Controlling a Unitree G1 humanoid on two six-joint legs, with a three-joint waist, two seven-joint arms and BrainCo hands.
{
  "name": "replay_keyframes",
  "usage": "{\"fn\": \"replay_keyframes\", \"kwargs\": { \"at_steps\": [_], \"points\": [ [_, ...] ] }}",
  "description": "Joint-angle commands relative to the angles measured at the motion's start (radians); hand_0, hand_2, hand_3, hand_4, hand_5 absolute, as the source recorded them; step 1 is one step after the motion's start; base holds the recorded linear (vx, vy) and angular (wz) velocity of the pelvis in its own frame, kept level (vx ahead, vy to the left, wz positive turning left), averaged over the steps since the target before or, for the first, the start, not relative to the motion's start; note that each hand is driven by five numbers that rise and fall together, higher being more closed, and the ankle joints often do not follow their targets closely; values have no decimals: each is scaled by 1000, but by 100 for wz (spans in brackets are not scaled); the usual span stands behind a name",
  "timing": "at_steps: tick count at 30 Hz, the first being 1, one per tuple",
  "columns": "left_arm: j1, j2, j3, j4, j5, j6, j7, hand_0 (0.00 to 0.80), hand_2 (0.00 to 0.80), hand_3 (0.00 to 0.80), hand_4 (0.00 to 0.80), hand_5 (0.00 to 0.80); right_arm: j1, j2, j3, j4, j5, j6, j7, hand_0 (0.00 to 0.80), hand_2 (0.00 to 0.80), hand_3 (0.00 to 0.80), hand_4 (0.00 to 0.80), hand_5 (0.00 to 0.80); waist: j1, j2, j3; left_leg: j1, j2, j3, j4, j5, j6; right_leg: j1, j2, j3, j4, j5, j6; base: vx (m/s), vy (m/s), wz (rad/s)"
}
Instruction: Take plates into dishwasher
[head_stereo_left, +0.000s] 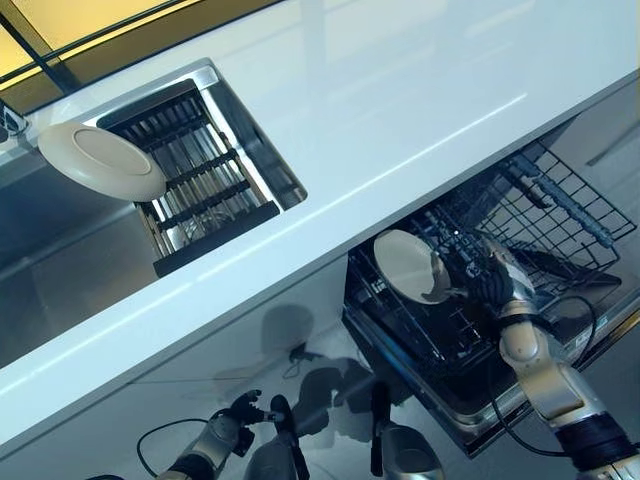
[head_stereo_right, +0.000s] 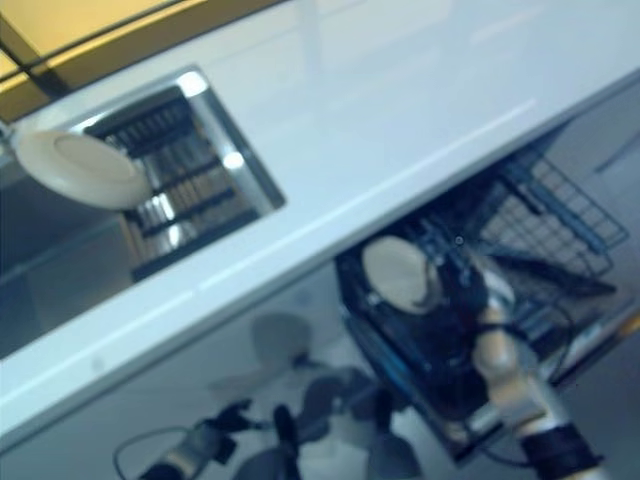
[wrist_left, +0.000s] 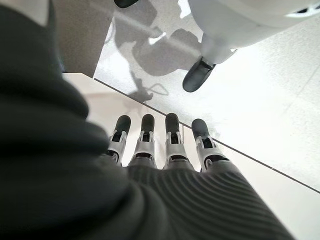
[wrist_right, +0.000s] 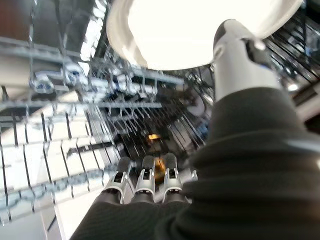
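A cream plate (head_stereo_left: 405, 262) stands on edge over the back left of the pulled-out dishwasher rack (head_stereo_left: 565, 210). My right hand (head_stereo_left: 488, 282) is beside it, with the thumb over the plate's rim (wrist_right: 190, 30) and the fingers (wrist_right: 145, 182) straight above the rack wires. A second cream plate (head_stereo_left: 100, 160) leans at the far left end of the sink's drying rack (head_stereo_left: 195, 180). My left hand (head_stereo_left: 232, 420) hangs low below the counter, fingers (wrist_left: 160, 145) straight and empty, pointing at the floor.
A long white counter (head_stereo_left: 400, 110) runs across the view, with the steel sink (head_stereo_left: 285, 180) set in it. The dishwasher opens below the counter's front edge on the right. A black cable (head_stereo_left: 570, 320) loops by my right forearm.
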Motion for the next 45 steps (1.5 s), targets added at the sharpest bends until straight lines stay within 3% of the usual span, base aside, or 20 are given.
{"fn": "replay_keyframes", "kwargs": {
  "at_steps": [1,10,15,19,23,31,35,39,45],
  "points": [
    [9,50,61,26,5,-25,18,0,0,0,0,0,-15,-52,-82,-117,2,-97,-54,0,0,0,0,0,-28,-77,-16,4,-44,32,-2,-117,35,10,37,1,120,-211,-54,-18,-16,-8],
    [28,52,79,50,17,-50,19,0,0,0,0,0,30,-108,-236,-211,93,-259,-184,0,0,0,0,0,-48,-81,-42,15,-35,56,-2,-122,30,22,42,14,118,-218,-56,-19,-33,-7],
    [30,46,73,65,8,-56,23,0,0,0,0,0,44,-77,-267,-238,301,-364,-188,0,0,0,0,0,-60,-76,-61,26,-31,68,-2,-123,27,27,43,24,124,-226,-61,-16,-24,-7],
    [30,41,69,77,1,-61,22,0,0,0,0,0,52,-32,-266,-242,439,-434,-162,0,0,0,0,0,-68,-72,-73,32,-30,77,-2,-123,25,33,43,29,125,-229,-65,-4,-9,-2],
    [38,33,54,95,-20,-72,24,0,0,0,0,0,64,75,-252,-216,710,-538,-114,0,0,0,0,0,-78,-68,-92,45,-27,92,-2,-122,25,42,43,34,127,-235,-72,0,-3,-1],
    [39,26,34,111,-49,-66,36,0,0,0,0,0,46,211,-224,-227,1075,-652,95,0,0,0,0,0,-75,-59,-118,57,-22,94,-2,-122,26,45,37,24,163,-262,-84,-14,-19,-6],
    [36,21,25,123,-64,-63,50,0,0,0,0,0,-26,223,-205,-268,1055,-680,124,0,0,0,0,0,-56,-52,-127,56,-9,64,-2,-102,18,22,25,5,281,-328,-109,-65,-71,3],
    [40,9,42,146,-112,-71,64,0,0,0,0,0,-124,192,-175,-266,905,-706,104,0,0,0,0,0,-28,-50,-134,47,6,34,29,-59,-6,30,22,-27,333,-373,-144,-55,-71,17],
    [86,-2,87,133,-85,-100,52,0,0,0,0,0,-280,95,-135,-260,687,-676,62,0,0,0,0,0,43,-59,-142,29,-8,32,93,-58,-16,105,9,-117,243,-335,-149,-1,34,39]
  ]
}}
